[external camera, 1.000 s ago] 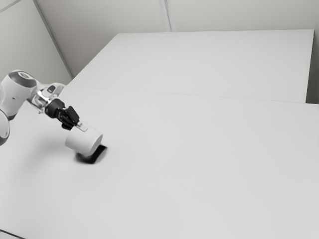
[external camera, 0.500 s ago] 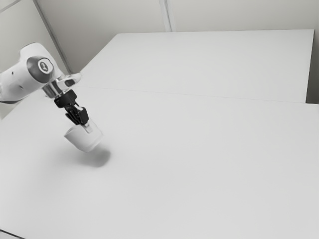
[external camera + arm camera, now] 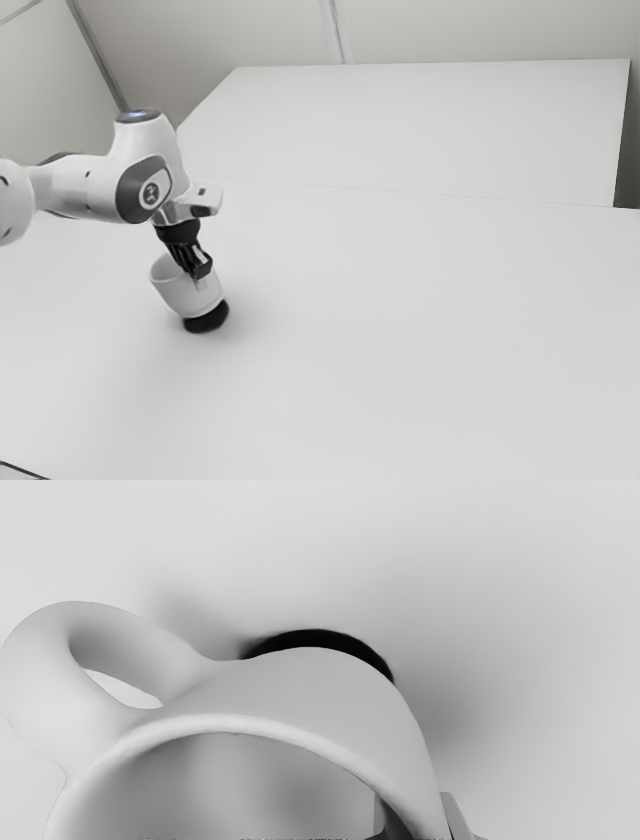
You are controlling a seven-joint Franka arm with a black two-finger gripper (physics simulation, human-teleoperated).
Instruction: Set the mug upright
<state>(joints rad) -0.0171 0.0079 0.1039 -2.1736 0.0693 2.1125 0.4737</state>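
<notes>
The mug (image 3: 183, 294) is over toward the exterior view's left, tilted, with its mouth facing up and toward that side. The white arm (image 3: 95, 188) reaches in from the exterior view's left, and its black gripper (image 3: 202, 276) points down at the mug's rim. It has the wall pinched, one finger inside and the other outside. The handle (image 3: 35, 690) sticks out, apart from the fingers. A dark shadow (image 3: 207, 319) lies by the base; I can't tell whether that touches the pale table (image 3: 430, 320).
</notes>
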